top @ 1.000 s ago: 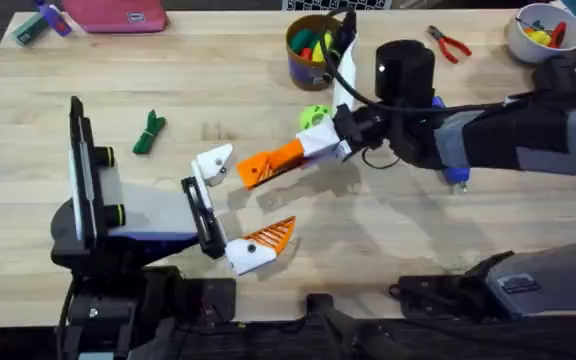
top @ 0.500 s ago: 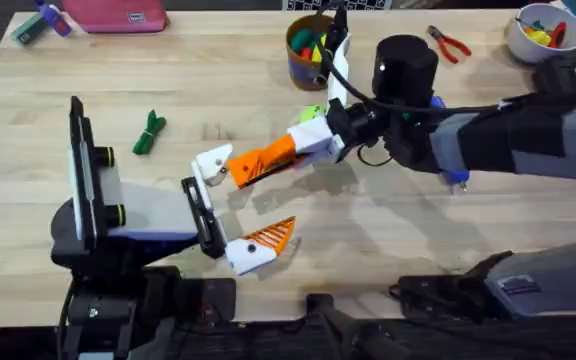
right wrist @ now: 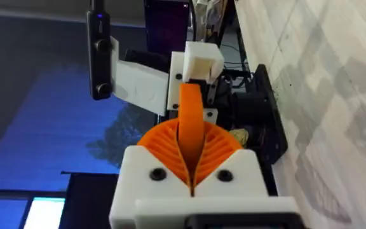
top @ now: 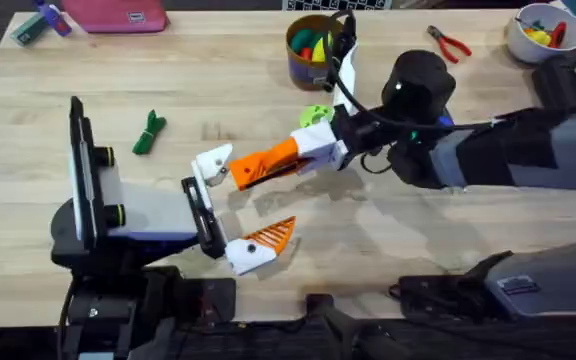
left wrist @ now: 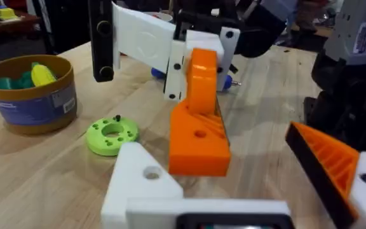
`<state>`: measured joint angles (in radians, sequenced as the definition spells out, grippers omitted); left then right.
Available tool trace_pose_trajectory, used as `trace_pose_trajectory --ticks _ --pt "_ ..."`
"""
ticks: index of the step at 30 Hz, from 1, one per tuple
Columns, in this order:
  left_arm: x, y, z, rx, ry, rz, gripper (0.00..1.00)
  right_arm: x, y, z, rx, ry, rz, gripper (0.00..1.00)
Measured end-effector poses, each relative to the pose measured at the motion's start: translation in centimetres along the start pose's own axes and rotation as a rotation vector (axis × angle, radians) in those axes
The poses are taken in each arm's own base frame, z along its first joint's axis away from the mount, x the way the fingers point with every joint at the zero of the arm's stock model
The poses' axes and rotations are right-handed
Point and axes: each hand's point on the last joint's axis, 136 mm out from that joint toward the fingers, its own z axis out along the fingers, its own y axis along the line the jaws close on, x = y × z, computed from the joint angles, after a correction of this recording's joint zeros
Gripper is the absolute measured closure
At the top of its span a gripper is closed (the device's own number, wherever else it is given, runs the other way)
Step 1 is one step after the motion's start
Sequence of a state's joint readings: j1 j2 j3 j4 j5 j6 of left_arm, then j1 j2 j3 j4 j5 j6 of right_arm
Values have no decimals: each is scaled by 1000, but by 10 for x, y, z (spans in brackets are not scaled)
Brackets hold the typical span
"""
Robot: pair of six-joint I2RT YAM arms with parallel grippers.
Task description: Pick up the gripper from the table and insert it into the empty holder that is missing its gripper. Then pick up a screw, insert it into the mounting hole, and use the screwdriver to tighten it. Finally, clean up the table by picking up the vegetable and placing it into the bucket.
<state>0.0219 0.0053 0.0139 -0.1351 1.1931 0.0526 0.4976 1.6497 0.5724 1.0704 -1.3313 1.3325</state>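
Right tool (top: 268, 160): I see its ribbed orange pads pressed on the gripper (top: 240, 173), a smooth orange wedge, with the tip just beside the holder.
Left tool (top: 233, 205): spread wide; one finger is the holder (top: 211, 162), a bare white plastic mount with a dark round hole, the other carries a ribbed orange tip (top: 271, 236).
Gripper up close: in my left wrist view the wedge (left wrist: 199, 137) hangs just above the white mount (left wrist: 146, 181), and I cannot tell whether they touch.
Vegetable (top: 149, 132): dark green bundle, lying on the wooden table (top: 218, 80), well apart from both tools.
Bucket (top: 313, 48): round tub, yellow rim, blue wall; holds small coloured toy pieces.
Disc (top: 315, 116): bright green, with holes, near the bucket.
Bowl (top: 543, 32): white, with yellow and red pieces inside.
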Motion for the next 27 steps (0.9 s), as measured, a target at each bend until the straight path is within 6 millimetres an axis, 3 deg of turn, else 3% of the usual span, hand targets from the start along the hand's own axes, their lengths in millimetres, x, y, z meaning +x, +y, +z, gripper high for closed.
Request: trace_pose_trajectory --ticks 10,27 --pt "0 0 0 -1 0 0 14 0 -15 10 12 -3 37 992" --pt "0 0 0 -2 0 0 13 -5 -10 11 5 -26 -18 992"
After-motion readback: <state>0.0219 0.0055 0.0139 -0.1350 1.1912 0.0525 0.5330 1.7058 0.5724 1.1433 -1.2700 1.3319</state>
